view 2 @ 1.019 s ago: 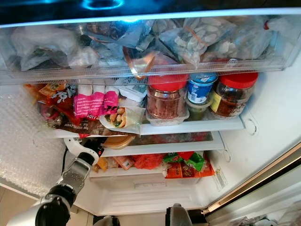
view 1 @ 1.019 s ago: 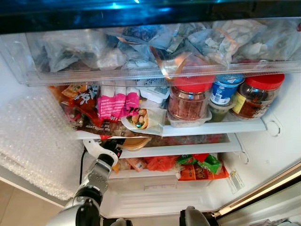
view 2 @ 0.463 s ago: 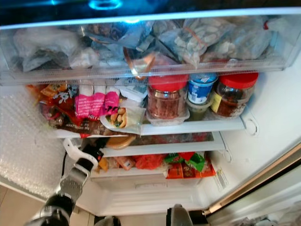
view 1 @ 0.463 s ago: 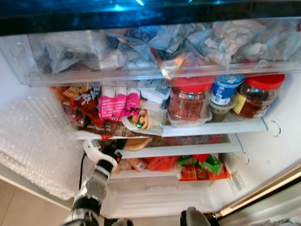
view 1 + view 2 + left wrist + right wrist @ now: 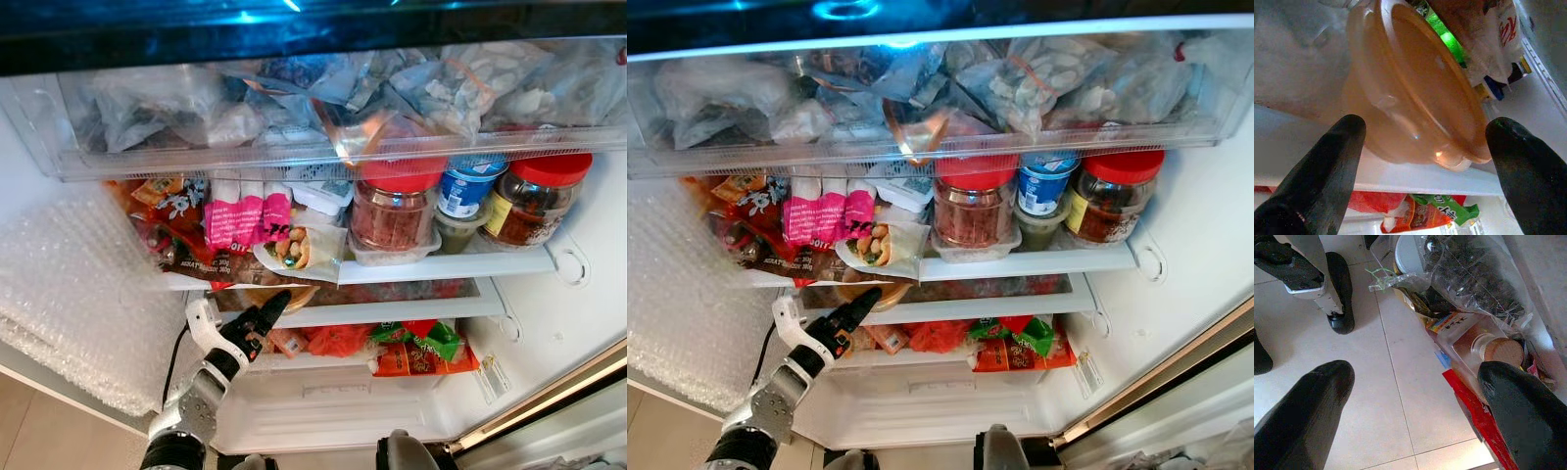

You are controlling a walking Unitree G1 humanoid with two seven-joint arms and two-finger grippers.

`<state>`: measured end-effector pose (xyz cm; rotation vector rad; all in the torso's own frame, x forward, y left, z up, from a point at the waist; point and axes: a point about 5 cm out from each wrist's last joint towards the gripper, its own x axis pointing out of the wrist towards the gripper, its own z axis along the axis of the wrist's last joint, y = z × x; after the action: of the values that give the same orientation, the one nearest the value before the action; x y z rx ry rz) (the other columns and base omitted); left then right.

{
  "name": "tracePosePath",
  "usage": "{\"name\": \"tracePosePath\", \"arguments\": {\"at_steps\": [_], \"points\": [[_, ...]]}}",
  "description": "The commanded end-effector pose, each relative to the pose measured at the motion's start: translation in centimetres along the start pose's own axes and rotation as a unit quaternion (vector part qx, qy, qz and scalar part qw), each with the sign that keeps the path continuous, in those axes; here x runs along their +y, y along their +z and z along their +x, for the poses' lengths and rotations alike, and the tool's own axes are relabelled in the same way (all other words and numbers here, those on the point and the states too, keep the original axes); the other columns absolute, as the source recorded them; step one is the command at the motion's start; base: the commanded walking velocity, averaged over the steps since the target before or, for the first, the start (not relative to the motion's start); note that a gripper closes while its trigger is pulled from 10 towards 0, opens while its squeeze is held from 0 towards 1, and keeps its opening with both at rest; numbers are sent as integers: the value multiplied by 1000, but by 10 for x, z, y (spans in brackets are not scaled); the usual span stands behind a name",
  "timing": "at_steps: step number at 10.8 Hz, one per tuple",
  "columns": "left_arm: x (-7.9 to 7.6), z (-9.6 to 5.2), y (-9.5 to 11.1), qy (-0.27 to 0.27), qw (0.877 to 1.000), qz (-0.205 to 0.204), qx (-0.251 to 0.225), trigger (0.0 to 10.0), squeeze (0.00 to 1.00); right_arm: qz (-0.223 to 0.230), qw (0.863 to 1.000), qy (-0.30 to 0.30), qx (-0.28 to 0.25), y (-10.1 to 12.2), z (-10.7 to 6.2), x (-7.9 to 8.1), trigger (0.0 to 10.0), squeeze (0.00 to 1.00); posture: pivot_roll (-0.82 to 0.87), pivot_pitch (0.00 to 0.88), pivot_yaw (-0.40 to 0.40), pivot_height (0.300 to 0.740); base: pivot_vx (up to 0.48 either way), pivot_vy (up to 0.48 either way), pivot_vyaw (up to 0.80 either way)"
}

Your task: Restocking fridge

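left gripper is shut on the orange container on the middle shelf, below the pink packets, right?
Not shut. The left wrist view shows the left gripper open, its fingers apart and short of the orange container. The container does sit on the middle shelf, below the pink packets.

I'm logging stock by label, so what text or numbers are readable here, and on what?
None reads with certainty.
Pink packets: print too small.
Dark pack under them: white lettering, blurred.
Blue-lidded tub: label blurred.
Red-lidded jars: labels unreadable.
Box among the bags on the floor: characters too blurred.
Left gripper is open before an orange tub, unlabelled.
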<state>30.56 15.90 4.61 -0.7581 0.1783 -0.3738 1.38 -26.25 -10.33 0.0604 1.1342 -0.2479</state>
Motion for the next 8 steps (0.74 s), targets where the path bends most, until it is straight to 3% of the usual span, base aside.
{"name": "tracePosePath", "arguments": {"at_steps": [1,6,8], "points": [[1,-1,0,-1,1000,0,8,10000,0,8,1000,-10,3,-4,-2,-3,10000,0,-172,105,47,655,0,0,0],[-16,32,-1,-19,999,4,46,10000,0,7,1000,-12,2,-4,-2,-4,10000,0,-186,105,43,655,0,0,0],[-14,27,1,-29,999,16,40,10000,0,8,1000,-13,2,-4,-2,-4,10000,0,-189,107,43,655,0,0,0]]}}
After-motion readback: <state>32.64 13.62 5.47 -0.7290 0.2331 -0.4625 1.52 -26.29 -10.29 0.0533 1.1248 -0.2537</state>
